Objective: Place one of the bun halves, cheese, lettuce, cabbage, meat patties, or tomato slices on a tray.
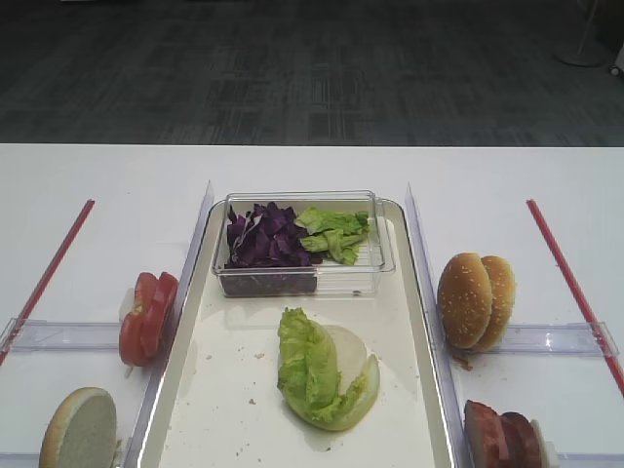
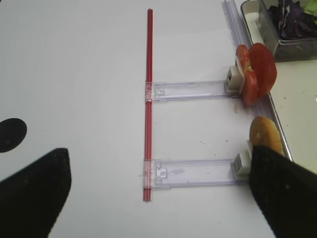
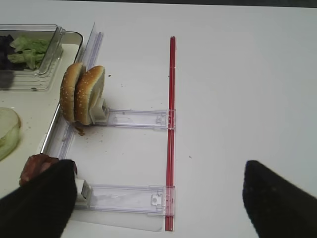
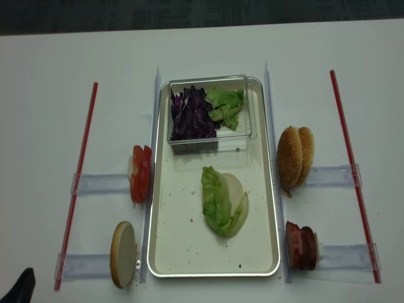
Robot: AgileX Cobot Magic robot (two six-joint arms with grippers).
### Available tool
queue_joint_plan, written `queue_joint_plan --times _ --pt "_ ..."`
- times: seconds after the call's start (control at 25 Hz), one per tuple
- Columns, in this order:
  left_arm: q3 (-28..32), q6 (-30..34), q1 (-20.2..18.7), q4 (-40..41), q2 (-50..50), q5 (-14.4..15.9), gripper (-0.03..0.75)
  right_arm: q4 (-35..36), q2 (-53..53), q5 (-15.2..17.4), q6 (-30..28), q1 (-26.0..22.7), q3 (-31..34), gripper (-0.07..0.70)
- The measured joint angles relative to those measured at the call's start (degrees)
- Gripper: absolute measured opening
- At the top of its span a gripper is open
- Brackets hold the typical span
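The silver tray (image 1: 224,390) lies in the middle. On it, a lettuce leaf (image 1: 304,366) rests over a bun half (image 1: 349,351), cut face up. Cabbage (image 1: 263,239) and more lettuce (image 1: 336,232) fill a clear box at the tray's far end. Tomato slices (image 1: 148,317) and a bun half (image 1: 80,429) stand on the left. Two bun halves (image 1: 476,299) and meat patties (image 1: 502,437) stand on the right. My right gripper (image 3: 161,201) hangs open beside the patties (image 3: 37,166). My left gripper (image 2: 158,191) hangs open beside the left bun half (image 2: 265,134). Neither holds anything. No cheese shows.
Clear plastic rails (image 3: 133,119) hold the food rows on both sides of the tray. Red strips (image 3: 172,124) (image 2: 147,99) run along the rails' outer ends. A black round mark (image 2: 11,134) sits on the white table at the left.
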Motion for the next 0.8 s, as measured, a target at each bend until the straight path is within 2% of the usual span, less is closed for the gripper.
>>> queue_joint_plan --times 0.8 --pt "0.0 0.0 0.0 0.0 0.0 0.0 0.671 0.0 0.0 0.0 0.09 0.0 0.0 0.687"
